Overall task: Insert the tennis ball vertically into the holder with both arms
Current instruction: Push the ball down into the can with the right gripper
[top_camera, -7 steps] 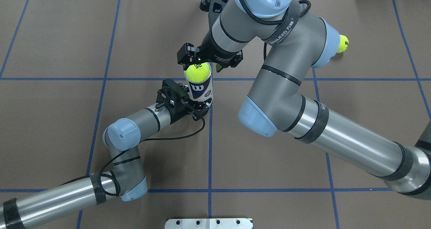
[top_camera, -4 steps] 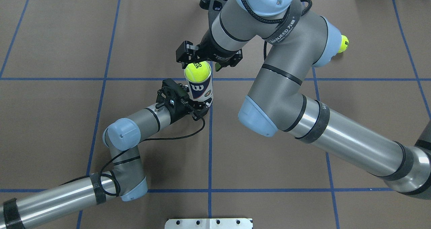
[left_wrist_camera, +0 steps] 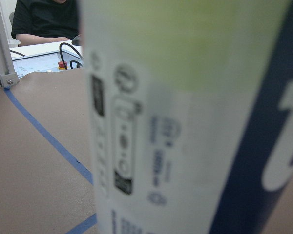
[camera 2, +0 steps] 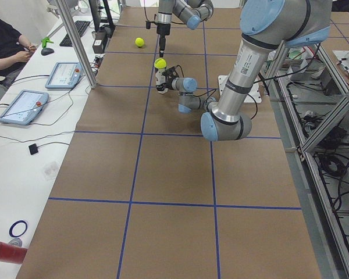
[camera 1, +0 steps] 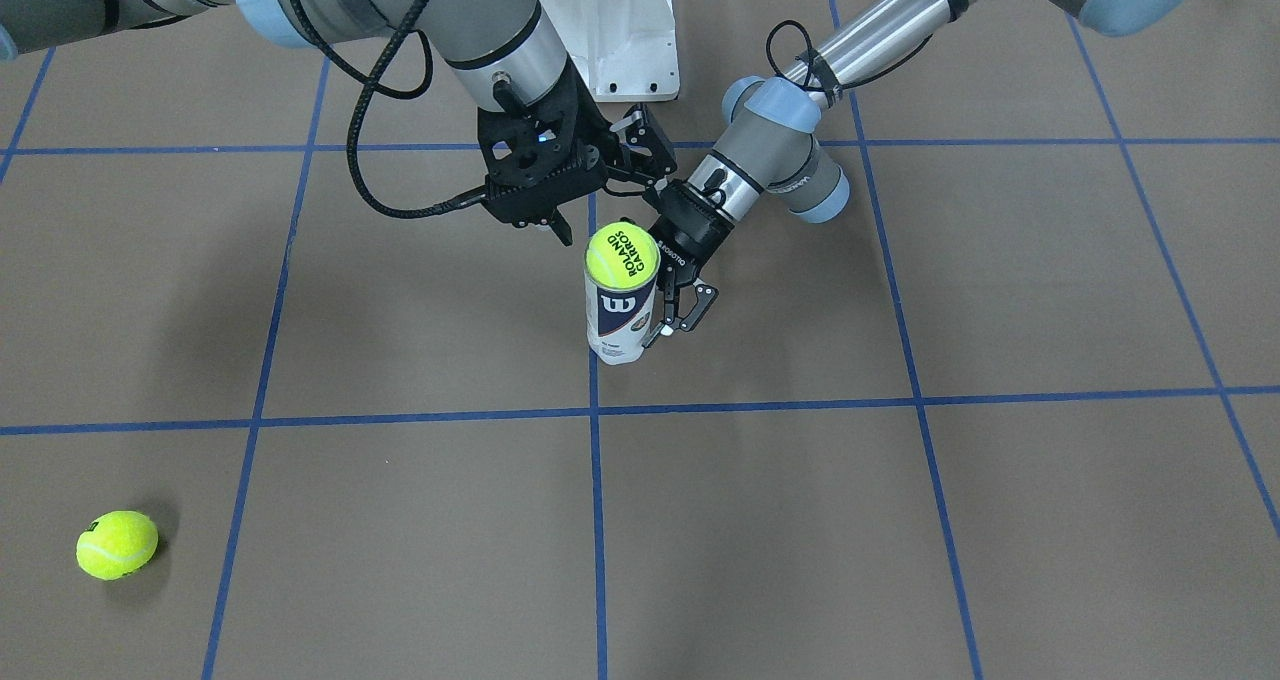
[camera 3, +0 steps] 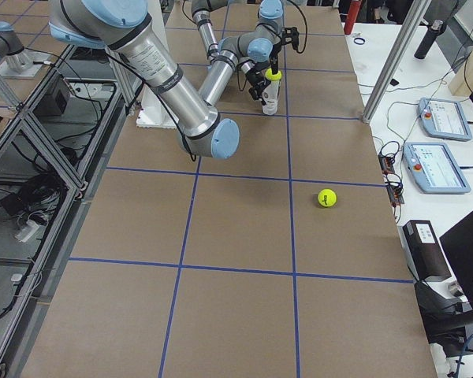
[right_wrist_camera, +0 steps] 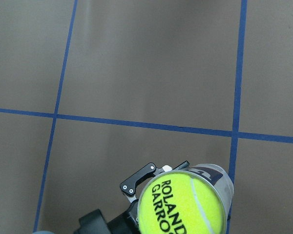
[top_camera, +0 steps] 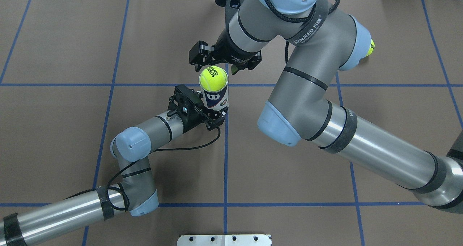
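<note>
- The holder point(top_camera: 214, 94) stood upright near the middle of the brown surface point(top_camera: 72, 130), just beside a crossing of blue tape lines, with a tennis ball point(top_camera: 213, 76) seated in its open mouth and its top above the rim.
- The left gripper point(top_camera: 211, 117) came in low from the side, its jaws closed around the holder's lower body. In my judgement that grip was there to stop the tall can tipping while a ball was pushed in from above.
- The left wrist view was filled by the holder's blurred label at very close range, which fits a grip on the can.
- The right gripper point(camera 1: 590, 200) hung above and just behind the ball, apart from it. Its jaws were spread and held nothing, so the ball appeared released rather than carried.
- How deep the ball sat I could not tell; it looked lodged at the rim, so a downward press may yet be needed.
- Room overhead was tight, with the right gripper close above the holder's mouth, and the left gripper took up one side of the holder.
- A second ball point(camera 1: 117, 544) lay well apart on open surface, and a white base plate point(camera 1: 620, 30) sat near the robot's side, clear of the work.
</note>
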`<action>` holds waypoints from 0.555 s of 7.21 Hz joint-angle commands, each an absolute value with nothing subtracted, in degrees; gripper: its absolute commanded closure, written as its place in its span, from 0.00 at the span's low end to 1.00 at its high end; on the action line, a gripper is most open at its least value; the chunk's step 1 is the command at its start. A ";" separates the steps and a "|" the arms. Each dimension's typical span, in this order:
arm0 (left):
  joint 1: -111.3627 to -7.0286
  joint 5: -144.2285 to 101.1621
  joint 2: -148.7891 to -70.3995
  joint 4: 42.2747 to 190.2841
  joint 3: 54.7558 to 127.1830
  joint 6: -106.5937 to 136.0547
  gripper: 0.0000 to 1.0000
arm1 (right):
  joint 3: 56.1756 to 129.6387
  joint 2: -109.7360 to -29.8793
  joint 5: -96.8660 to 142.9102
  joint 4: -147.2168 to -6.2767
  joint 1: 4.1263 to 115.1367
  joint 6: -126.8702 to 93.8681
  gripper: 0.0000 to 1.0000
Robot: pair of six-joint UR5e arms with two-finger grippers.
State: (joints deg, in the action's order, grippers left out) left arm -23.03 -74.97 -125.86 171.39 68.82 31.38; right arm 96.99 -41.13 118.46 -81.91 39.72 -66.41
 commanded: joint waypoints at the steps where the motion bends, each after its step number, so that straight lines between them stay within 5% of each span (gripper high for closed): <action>1: -23.03 -74.97 -125.95 171.39 68.82 31.38 0.08 | 97.03 -41.13 118.39 -81.91 39.81 -67.14 0.01; 2: -23.03 -74.97 -125.95 171.39 68.82 31.38 0.08 | 97.03 -41.13 118.30 -81.91 40.08 -67.24 0.27; 3: -23.03 -74.97 -125.86 171.39 68.82 31.38 0.08 | 97.03 -41.13 118.30 -81.74 40.77 -67.24 0.83; 4: -23.03 -74.97 -125.86 171.39 68.82 31.38 0.08 | 97.12 -41.13 118.21 -81.65 41.30 -67.15 1.00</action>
State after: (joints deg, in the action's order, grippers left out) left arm -23.03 -74.97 -125.89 171.39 68.82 31.38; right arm 97.06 -41.13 118.29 -81.78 40.61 -67.18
